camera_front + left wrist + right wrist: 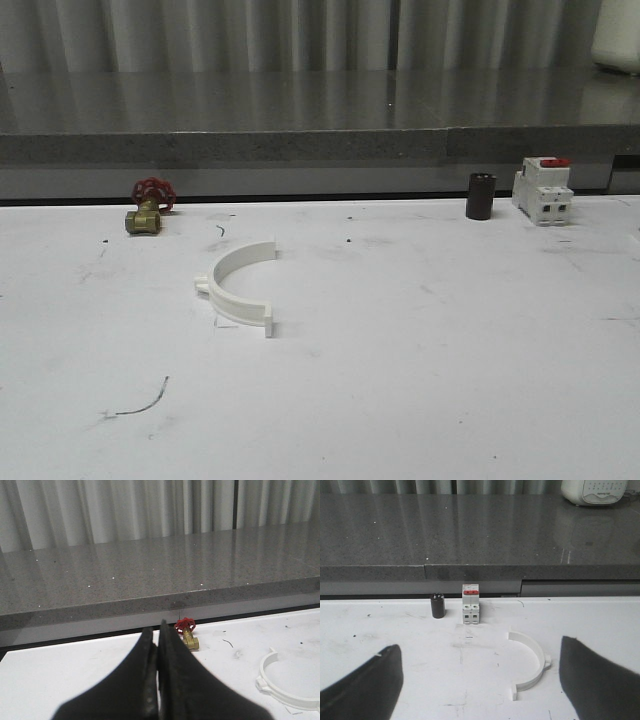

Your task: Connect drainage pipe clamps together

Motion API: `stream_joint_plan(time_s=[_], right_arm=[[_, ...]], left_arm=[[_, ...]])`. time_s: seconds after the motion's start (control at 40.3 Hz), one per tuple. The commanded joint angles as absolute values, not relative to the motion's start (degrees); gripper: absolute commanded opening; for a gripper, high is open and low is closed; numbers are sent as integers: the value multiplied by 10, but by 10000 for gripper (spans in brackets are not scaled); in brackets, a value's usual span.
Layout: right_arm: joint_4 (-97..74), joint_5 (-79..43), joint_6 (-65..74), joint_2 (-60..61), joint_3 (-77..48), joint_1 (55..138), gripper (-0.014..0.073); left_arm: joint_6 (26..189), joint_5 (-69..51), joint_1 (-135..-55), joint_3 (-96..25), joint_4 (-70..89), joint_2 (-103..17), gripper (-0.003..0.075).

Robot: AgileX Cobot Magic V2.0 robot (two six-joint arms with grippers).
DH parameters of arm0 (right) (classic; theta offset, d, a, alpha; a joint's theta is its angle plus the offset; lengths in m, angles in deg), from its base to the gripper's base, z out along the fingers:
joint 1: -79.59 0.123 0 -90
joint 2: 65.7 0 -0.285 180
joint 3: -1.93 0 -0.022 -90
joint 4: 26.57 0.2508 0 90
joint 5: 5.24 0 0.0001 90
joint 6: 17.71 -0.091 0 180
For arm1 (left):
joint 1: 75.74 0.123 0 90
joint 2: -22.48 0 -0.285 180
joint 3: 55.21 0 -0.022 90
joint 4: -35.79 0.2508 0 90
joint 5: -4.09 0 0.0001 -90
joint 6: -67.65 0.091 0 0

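Note:
One white drainage pipe clamp half (238, 286) lies flat on the white table, left of centre, its open side facing right. In the left wrist view that clamp half (280, 682) sits off to one side of my left gripper (157, 630), which is shut with nothing between its black fingers (172, 680). In the right wrist view a second clamp half (534, 664) lies flat on the table between the wide-apart fingers (597, 680) of my right gripper (480, 647), close to one finger and touching neither. The right gripper is open and empty.
A brass valve with a red handwheel (149, 207) stands at the back left. A black cylinder (480, 196) and a white breaker with a red top (543, 190) stand at the back right. A grey stone ledge (320, 130) runs behind the table.

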State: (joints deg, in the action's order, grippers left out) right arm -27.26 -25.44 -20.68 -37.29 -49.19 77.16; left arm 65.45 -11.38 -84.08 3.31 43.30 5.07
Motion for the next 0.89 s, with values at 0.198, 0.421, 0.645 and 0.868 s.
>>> stream_joint_plan(time_s=[0.198,0.421,0.645,0.868], right_arm=[[-280,-202,-201,-329,-454,769,651],[-280,-259,-201,-140,-330,769,651],[-295,-382,-201,69,-184,769,651],[-310,-473,-200,247,-70,737,651]], left_arm=[[654,-68,-840,18,434,46,-20],[654,-68,-840,18,434,46,-20],[654,-68,-840,18,434,46,-20],[654,-68,-840,18,434,46,-20]])
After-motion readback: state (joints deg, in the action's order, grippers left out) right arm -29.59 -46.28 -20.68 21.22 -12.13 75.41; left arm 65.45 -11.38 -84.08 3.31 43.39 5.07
